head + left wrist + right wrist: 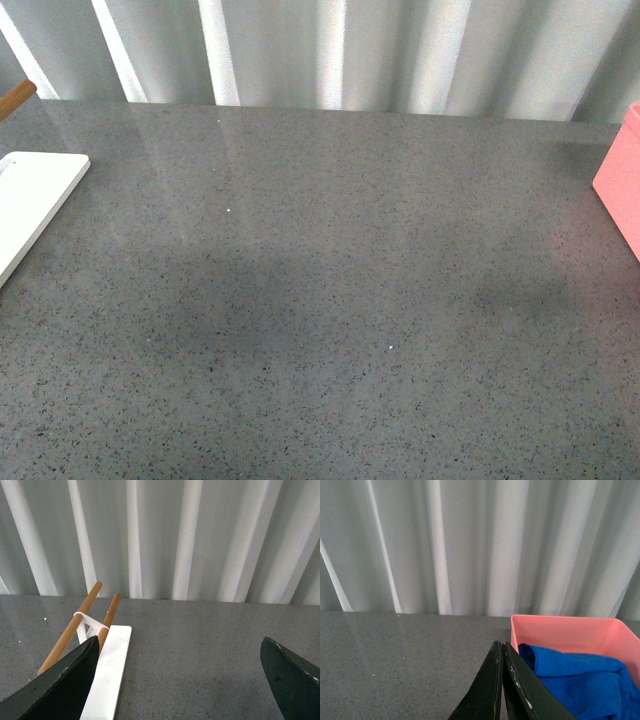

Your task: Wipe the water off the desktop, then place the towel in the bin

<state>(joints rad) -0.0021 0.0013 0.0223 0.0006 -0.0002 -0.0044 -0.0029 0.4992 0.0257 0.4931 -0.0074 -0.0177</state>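
The bright blue towel lies bunched inside the pink bin in the right wrist view. My right gripper is shut and empty, its black fingers pressed together just beside the bin's near wall, above the dark grey speckled desktop. In the front view only a corner of the bin shows at the right edge of the desktop; no water and no arm show there. My left gripper is open and empty above the desktop, with nothing between its fingers.
A flat white board lies at the desktop's left edge, also in the left wrist view, with a rack of two wooden rods beside it. A pale pleated curtain hangs behind the desktop.
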